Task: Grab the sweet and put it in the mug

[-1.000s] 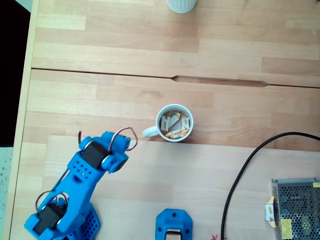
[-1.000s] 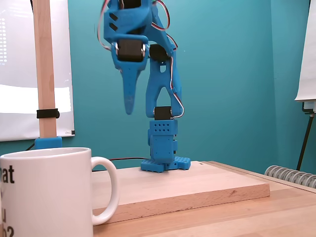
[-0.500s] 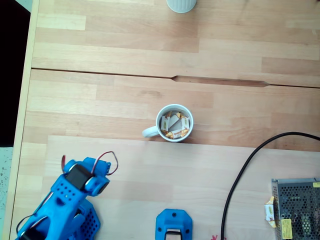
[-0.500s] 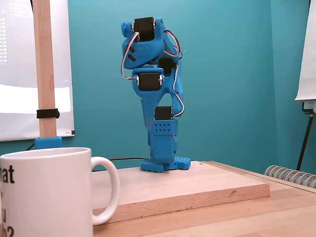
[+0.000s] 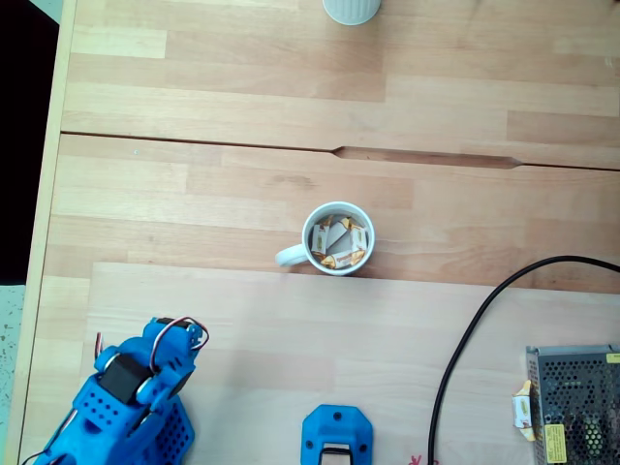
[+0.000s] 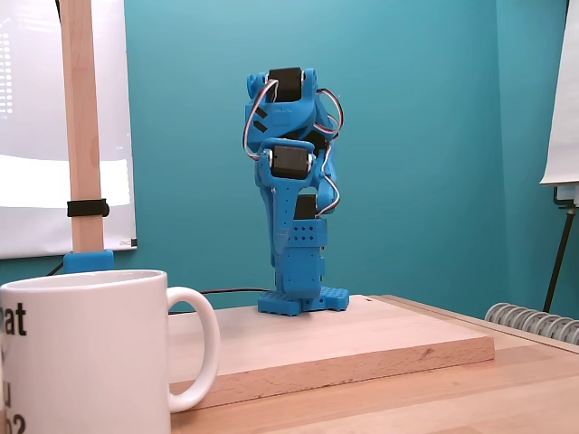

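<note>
Nearest the low fixed camera: white mug [image 6: 86,348]; seen from above, mug [image 5: 337,238] at table centre, wrapped sweets [image 5: 339,242] inside; well apart toward the lower-left corner, folded blue arm [image 5: 131,397]; gripper state cannot be told.

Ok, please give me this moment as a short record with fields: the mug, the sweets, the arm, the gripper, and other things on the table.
mug: white mug near the middle of the wooden table, handle to the left in the fixed view from above; also near the low fixed view
sweets: several wrapped sweets inside the mug; one more sweet on the edge of the metal mesh box
arm: blue arm folded over its base
gripper: state cannot be told
other: black cable, ribbed white cup at the top edge
</note>
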{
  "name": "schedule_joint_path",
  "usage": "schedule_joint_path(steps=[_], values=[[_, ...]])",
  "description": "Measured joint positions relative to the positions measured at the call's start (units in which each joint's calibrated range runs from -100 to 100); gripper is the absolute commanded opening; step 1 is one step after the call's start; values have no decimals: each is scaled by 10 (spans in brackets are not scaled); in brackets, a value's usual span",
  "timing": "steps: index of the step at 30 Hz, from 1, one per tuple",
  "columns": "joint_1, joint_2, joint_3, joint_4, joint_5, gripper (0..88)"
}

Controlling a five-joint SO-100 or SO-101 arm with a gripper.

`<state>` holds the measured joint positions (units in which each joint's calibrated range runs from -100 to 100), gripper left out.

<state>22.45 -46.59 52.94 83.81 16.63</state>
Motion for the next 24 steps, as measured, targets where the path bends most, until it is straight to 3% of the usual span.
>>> schedule_joint_path(steps=[13, 24], values=[[0, -25, 100, -111, 14, 32], [0, -245, 215, -121, 19, 29]])
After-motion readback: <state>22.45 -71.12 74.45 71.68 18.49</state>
